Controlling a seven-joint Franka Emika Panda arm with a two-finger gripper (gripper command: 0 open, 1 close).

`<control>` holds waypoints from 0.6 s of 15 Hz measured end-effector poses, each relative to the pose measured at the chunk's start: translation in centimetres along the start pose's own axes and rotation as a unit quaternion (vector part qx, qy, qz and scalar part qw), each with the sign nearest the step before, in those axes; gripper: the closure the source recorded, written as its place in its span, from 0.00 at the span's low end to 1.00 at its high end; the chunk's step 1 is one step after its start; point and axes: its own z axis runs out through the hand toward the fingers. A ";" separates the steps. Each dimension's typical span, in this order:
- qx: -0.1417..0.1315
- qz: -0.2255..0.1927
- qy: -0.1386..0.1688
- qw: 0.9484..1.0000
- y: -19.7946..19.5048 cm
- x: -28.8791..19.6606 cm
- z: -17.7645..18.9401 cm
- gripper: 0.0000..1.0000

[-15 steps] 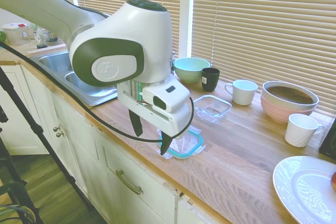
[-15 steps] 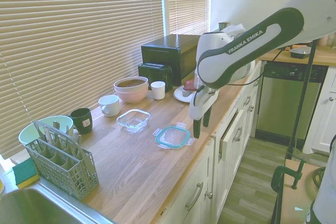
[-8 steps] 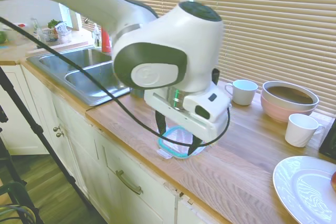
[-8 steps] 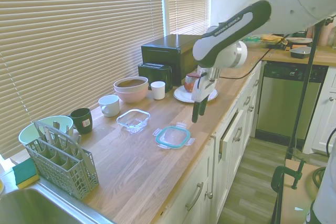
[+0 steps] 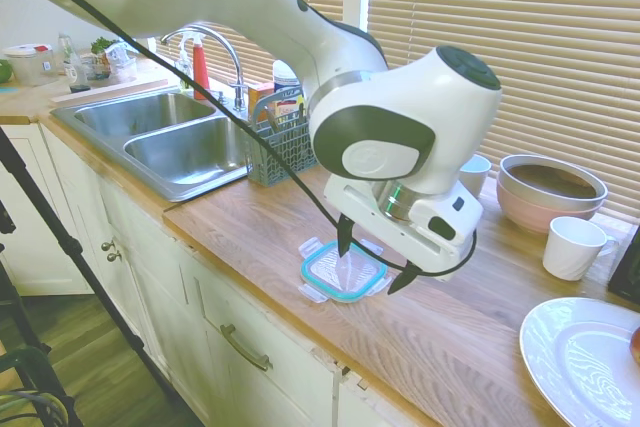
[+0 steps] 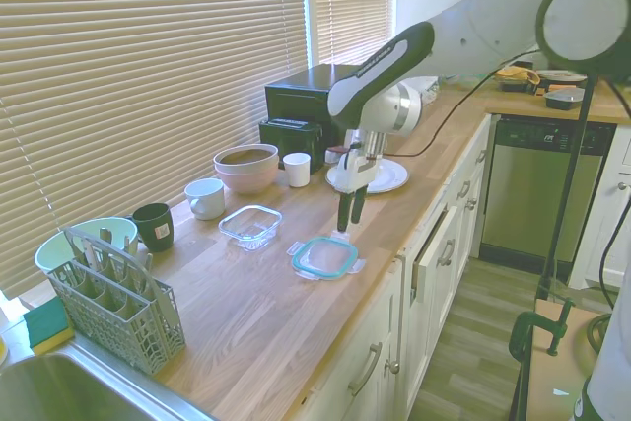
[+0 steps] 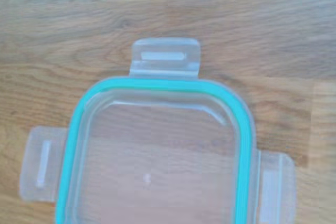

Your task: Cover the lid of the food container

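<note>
Spread apart with nothing between them, my gripper's two dark fingers point down over the flat clear plastic lid with the teal rim seal, one tip above its far-middle part and the other off its right edge; I read them as above it, not touching. From the second exterior view the gripper hangs just over the far side of the lid. That lid lies flat on the wooden countertop close to the front edge, and my wrist view shows its teal seal and three clear snap tabs against the wood grain. Just beyond it, nearer the blinds, the small rounded-square clear food container sits open and apart from the lid. Farther back I see a white mug, a black cup and a pink-and-brown mixing bowl.
</note>
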 end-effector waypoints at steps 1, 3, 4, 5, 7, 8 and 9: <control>0.002 0.002 -0.003 1.000 0.0 0.7 0.7 0.00; 0.009 0.009 -0.006 1.000 0.0 2.1 1.6 0.00; 0.012 0.011 -0.013 1.000 0.0 2.7 2.0 0.00; 0.016 0.011 -0.017 1.000 -0.1 3.2 2.2 0.00; 0.024 0.009 -0.025 0.999 -0.7 4.0 2.3 0.00; 0.024 0.005 -0.029 0.999 -1.2 4.3 2.4 0.00; 0.024 0.003 -0.033 0.999 -1.6 4.5 2.5 0.00</control>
